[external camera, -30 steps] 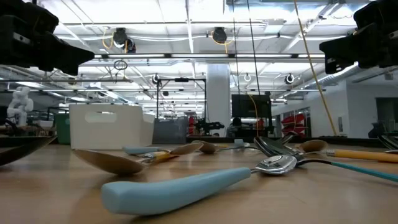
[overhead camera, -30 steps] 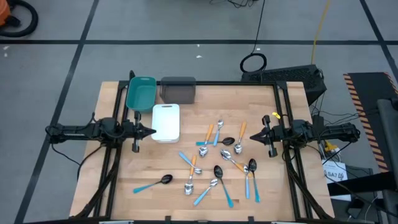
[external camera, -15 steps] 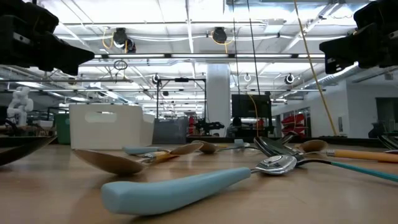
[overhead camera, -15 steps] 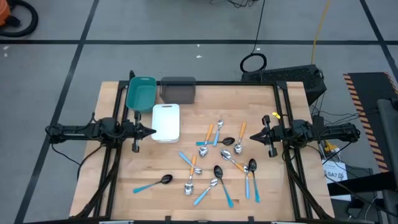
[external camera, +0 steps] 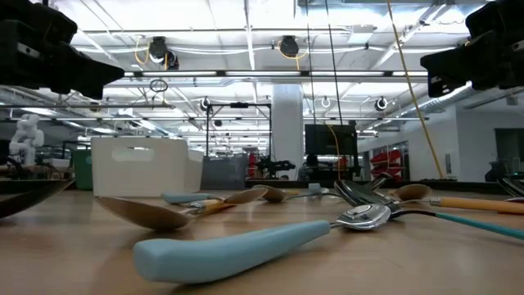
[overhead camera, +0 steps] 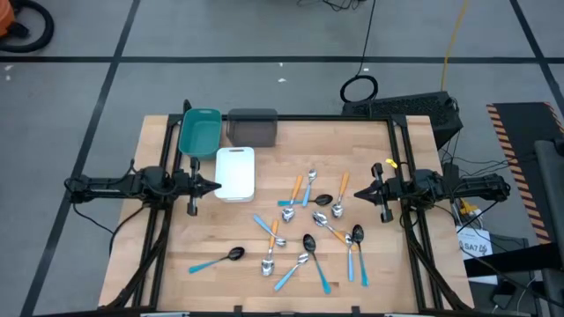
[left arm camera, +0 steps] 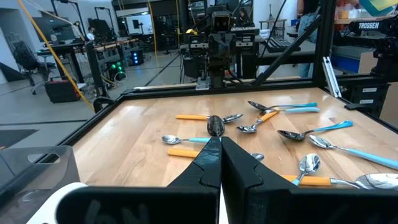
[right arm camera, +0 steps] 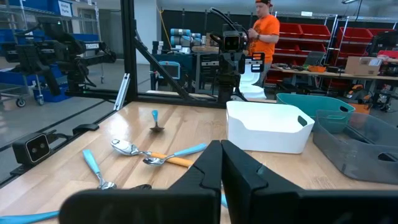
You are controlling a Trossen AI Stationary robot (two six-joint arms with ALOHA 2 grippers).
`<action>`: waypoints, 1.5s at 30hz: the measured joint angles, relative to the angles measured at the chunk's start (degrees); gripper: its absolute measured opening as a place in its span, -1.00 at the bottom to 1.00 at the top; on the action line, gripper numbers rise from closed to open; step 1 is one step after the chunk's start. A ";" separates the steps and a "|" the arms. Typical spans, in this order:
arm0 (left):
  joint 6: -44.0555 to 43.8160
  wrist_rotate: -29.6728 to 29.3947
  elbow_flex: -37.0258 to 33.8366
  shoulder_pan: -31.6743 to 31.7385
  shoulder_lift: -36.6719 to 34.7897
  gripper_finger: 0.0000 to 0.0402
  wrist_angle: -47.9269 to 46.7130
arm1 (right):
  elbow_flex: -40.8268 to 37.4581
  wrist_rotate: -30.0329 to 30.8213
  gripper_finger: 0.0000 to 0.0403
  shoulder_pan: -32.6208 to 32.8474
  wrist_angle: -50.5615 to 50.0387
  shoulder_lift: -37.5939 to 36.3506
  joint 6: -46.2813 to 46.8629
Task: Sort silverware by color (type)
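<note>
1. Lying loose across the lower centre and lower right of the high view, the silverware [overhead camera: 308, 220] is a scatter of small spoons with orange or light-blue handles and silver or black bowls, some crossing each other; none has been sorted into a tray yet, so I judge the task barely begun.
2. One black-bowled spoon with a blue handle [overhead camera: 217, 259] lies apart at lower left of the cluster, the easiest pick since nothing overlaps it.
3. Up and to the left of the spoons sit the bins: a white tray [overhead camera: 235, 173] nearest, a teal tray [overhead camera: 199, 131] and a grey tray [overhead camera: 253, 127] beyond it at the upper edge of the desk [overhead camera: 176, 238]. Grouped at one corner, they leave the middle free for reaching.
4. The left tool [overhead camera: 215, 186] hangs at centre left, just beside the white tray, fingers pressed together and carrying nothing.
5. The right tool [overhead camera: 360, 190] faces it from centre right, near the spoons, likewise pinched closed and empty; both look parked at rest.
6. In the right wrist view a person in an orange shirt [right arm camera: 263, 34] stands beyond the desk, upper centre.
</note>
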 joint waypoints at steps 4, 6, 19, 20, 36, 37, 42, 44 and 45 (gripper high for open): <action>-0.01 0.00 0.00 0.00 0.00 -1.00 0.01 | 0.01 0.00 -1.00 -0.02 0.07 0.02 0.00; 0.00 -0.02 0.02 0.00 -0.01 -1.00 0.01 | -0.01 0.00 -1.00 0.00 0.09 0.00 0.00; 0.00 -0.02 0.00 0.00 -0.02 -1.00 0.02 | 0.00 0.00 -1.00 0.01 0.02 0.03 -0.51; 0.00 0.00 0.00 0.00 0.00 -1.00 0.02 | 0.22 0.00 -1.00 -0.01 0.05 0.11 -0.86; 0.00 0.00 0.01 0.00 -0.02 -1.00 0.04 | 17.88 0.07 -1.00 -0.02 -8.77 11.33 2.25; 0.00 -0.02 0.02 0.00 -0.02 -1.00 0.04 | 19.37 0.07 -1.00 0.01 -10.01 12.53 2.58; 0.00 -0.01 0.00 0.00 -0.01 -1.00 0.04 | 27.36 0.20 -1.00 0.01 -14.58 18.79 3.67; 0.00 0.00 0.01 0.00 -0.02 -1.00 0.04 | 30.64 0.22 -1.00 -0.01 -16.39 21.37 3.67; 0.00 -0.02 0.02 0.00 -0.02 -1.00 0.04 | 32.34 0.22 -1.00 -0.02 -17.67 22.74 3.67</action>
